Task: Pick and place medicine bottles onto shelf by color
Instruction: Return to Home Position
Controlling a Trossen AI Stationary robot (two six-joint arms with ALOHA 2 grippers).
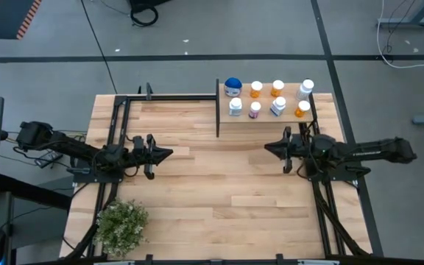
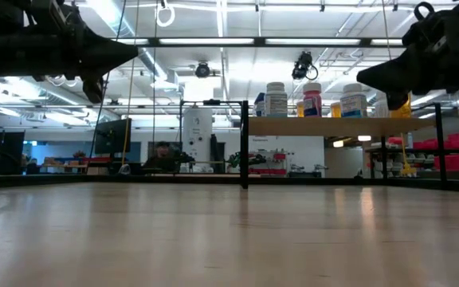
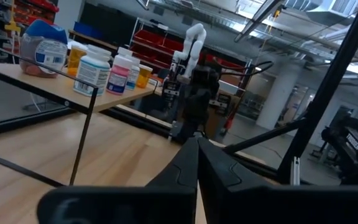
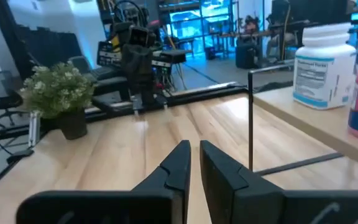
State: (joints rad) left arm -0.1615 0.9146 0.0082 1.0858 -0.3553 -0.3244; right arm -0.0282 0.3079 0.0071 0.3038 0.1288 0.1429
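Observation:
The shelf (image 1: 267,118) stands at the table's far right. On it stand several medicine bottles: a wide blue one (image 1: 232,87), orange ones (image 1: 256,90), white ones (image 1: 235,107) and a pinkish one (image 1: 255,110), each upright on its base. They also show in the left wrist view (image 3: 95,68) and the low view (image 2: 276,100). My left gripper (image 1: 169,154) is shut and empty, raised above the table's left middle and pointing right. My right gripper (image 1: 266,146) is shut and empty, raised at the right middle, pointing left, on the near side of the shelf.
A green potted plant (image 1: 121,224) stands at the near left corner. A black upright bar (image 1: 217,107) bounds the shelf's left side, and a black frame (image 1: 116,110) runs along the table's left and far edges. Bare planks (image 1: 219,184) lie between the arms.

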